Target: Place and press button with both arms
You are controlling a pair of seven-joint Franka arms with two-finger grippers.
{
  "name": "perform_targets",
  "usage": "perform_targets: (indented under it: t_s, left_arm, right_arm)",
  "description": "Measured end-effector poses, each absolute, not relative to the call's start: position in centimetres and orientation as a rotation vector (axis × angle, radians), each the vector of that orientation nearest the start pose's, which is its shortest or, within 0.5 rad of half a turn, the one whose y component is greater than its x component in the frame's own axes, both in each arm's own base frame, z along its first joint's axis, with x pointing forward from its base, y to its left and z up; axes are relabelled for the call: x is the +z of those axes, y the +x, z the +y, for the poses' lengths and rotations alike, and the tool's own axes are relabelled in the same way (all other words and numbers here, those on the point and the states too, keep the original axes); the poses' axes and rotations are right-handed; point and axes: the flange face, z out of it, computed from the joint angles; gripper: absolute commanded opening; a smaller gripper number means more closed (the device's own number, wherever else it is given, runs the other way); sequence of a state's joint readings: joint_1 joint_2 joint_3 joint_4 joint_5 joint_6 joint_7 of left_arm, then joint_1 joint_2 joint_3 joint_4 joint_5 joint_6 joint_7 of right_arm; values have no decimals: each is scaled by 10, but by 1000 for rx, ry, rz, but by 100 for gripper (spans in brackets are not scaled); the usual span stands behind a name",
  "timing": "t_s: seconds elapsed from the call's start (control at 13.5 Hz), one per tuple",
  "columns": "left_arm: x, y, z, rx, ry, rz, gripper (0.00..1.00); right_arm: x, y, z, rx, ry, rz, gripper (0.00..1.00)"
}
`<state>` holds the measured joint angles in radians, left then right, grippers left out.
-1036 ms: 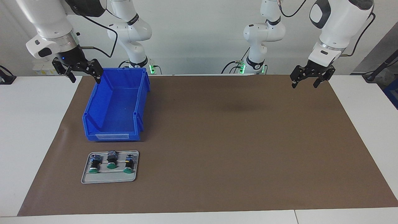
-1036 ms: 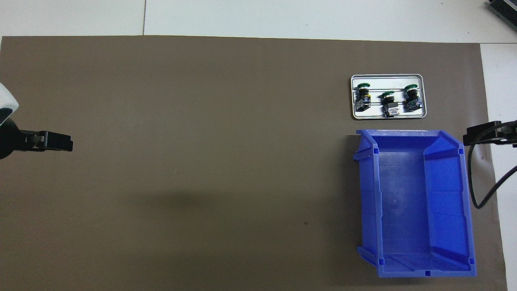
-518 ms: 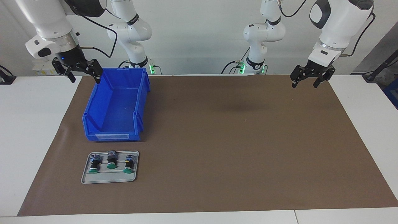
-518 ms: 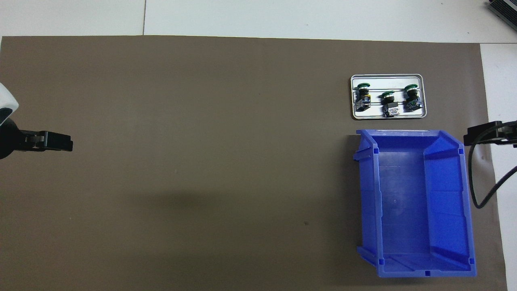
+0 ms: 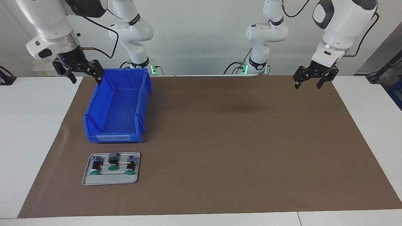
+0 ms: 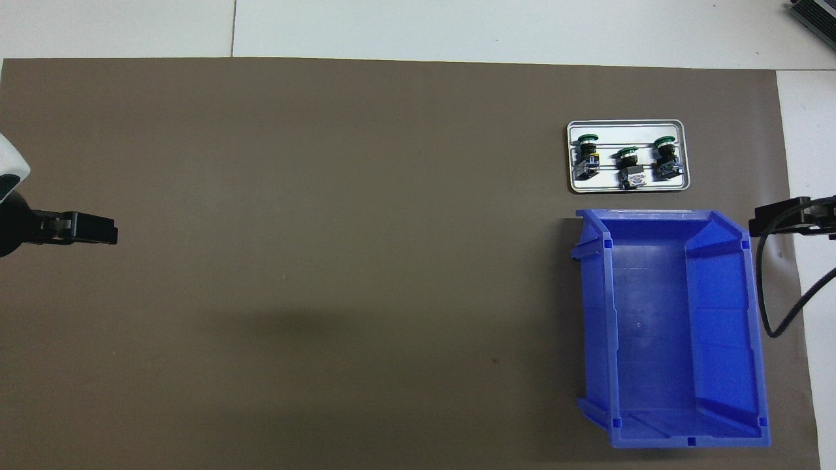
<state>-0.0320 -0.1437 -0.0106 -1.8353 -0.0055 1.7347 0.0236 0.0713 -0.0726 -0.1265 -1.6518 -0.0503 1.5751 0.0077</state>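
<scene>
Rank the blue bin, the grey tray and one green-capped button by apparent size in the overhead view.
1. blue bin
2. grey tray
3. button, smallest; the three buttons on the tray look alike.

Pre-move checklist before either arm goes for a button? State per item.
1. Three buttons lying in the grey tray, green caps pointing away from the robots: ok.
2. Blue bin empty, standing on the mat nearer to the robots than the tray: ok.
3. Right gripper open, holding nothing, raised beside the bin's end nearest the tray: ok.
4. Left gripper open, holding nothing, over the mat's edge at the left arm's end: ok.
5. Mat bare between the tray and the left gripper: ok.
6. Spot where the button should be placed: cannot tell.
</scene>
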Motion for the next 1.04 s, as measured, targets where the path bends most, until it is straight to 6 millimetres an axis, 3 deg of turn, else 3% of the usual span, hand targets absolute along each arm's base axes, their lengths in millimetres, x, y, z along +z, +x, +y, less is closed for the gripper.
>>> perform_targets:
  t_s: [0.3, 0.52, 0.81, 1.04]
  left_arm:
    - [590, 520, -23, -68, -3144, 103, 100]
    - [590, 520, -23, -68, -3144, 103, 100]
    - [590, 520, -23, -68, -3144, 103, 100]
    - [590, 520, -23, -68, -3144, 103, 100]
  right_arm:
    - [623, 536, -37, -62, -3182, 96, 100]
    - [608, 546, -35, -155, -3180, 80, 100]
    - [567, 570, -30, -237, -3182, 38, 100]
    - [526, 601, -32, -292, -3169, 23, 100]
